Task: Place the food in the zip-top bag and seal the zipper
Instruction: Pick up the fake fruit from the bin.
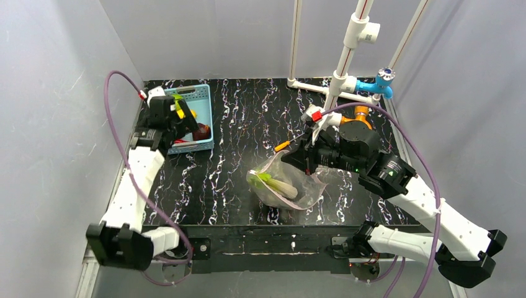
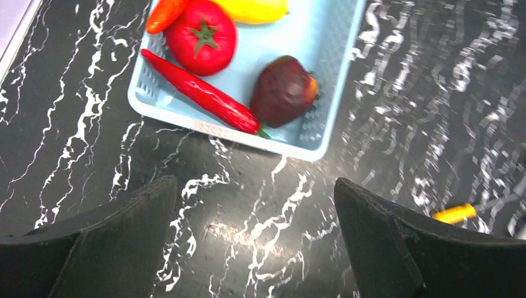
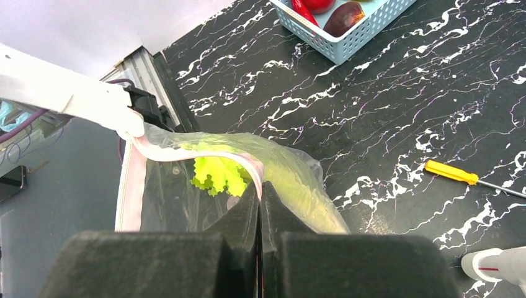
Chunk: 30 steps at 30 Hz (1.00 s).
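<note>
Desk point(image 1: 239, 121) is black with white marble veining, boxed in by plain grey walls point(image 1: 56, 68). We note a white pipe frame point(image 1: 343, 65) with a blue fitting at the rear right corner.

Containers: we count two.

We see a light blue slotted basket point(image 2: 296, 144) at the rear left of the desk. Inside it:
- the red tomato point(image 2: 200, 37)
- the red chili point(image 2: 201, 93), lying diagonally and touching the tomato
- the dark red piece point(image 2: 283, 91), just beside the chili tip
- the yellow fruit point(image 2: 251, 9), at the far wall and cut off by the frame edge
- an orange-red bit in the corner; we cannot tell what it is

The zip-top bag point(image 3: 301, 180) sits near the middle front of the desk, well apart from the basket. The leek point(image 1: 280, 185) is inside it, with its frilly green leaves showing through the plastic. The mouth stands open.

The right pincer point(image 3: 260, 194) is clamped narrow on the pink zipper point(image 3: 186, 153) strip and holds that lip up.

The left pincer point(image 2: 253, 200) hangs above bare desk just beside the basket's near corner. Its jaws are spread wide with nothing between them.

We also see a yellow-handled screwdriver point(image 3: 451, 172) lying flat on the desk behind the bag.
</note>
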Each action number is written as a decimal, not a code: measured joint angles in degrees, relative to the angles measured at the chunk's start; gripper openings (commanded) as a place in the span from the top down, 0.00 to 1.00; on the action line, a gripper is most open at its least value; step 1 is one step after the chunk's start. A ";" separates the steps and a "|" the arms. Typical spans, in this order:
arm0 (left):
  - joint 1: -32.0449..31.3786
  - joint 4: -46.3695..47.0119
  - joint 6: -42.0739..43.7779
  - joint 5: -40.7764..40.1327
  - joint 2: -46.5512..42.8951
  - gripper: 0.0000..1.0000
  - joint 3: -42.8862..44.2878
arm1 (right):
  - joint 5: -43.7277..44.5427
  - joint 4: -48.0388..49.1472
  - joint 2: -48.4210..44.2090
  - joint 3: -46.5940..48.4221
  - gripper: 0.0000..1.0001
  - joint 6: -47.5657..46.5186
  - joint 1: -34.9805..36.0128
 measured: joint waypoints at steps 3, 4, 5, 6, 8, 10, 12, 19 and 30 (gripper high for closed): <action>3.71 0.82 -0.18 0.66 7.45 0.02 2.38 | 0.07 0.00 -0.17 0.00 0.99 -0.01 0.00; 4.52 1.43 0.16 1.17 10.29 0.02 3.65 | 0.06 -0.01 -0.12 0.00 0.99 -0.02 0.00; 5.07 2.46 0.71 1.79 12.93 0.02 4.80 | 0.06 -0.02 -0.02 0.01 0.99 -0.02 0.00; 5.36 3.46 1.28 2.48 15.05 0.02 5.68 | 0.06 -0.03 0.10 0.02 0.99 -0.02 0.00; 5.65 4.82 2.59 4.47 19.30 0.02 7.63 | 0.06 -0.04 0.51 0.03 0.99 -0.02 0.00; 5.88 5.96 4.30 7.18 23.66 0.02 9.94 | 0.06 -0.31 1.17 0.21 0.99 -0.02 -0.01; 5.99 7.17 5.98 10.04 27.82 0.03 11.96 | 0.06 -0.60 1.98 0.48 0.99 -0.02 -0.05; 6.06 7.66 8.57 17.29 36.24 0.02 14.40 | 0.47 -1.54 3.35 2.03 0.99 0.02 -0.21; 6.05 6.62 6.23 20.37 41.01 0.07 16.31 | 0.43 -2.62 9.97 7.87 0.99 0.17 -0.22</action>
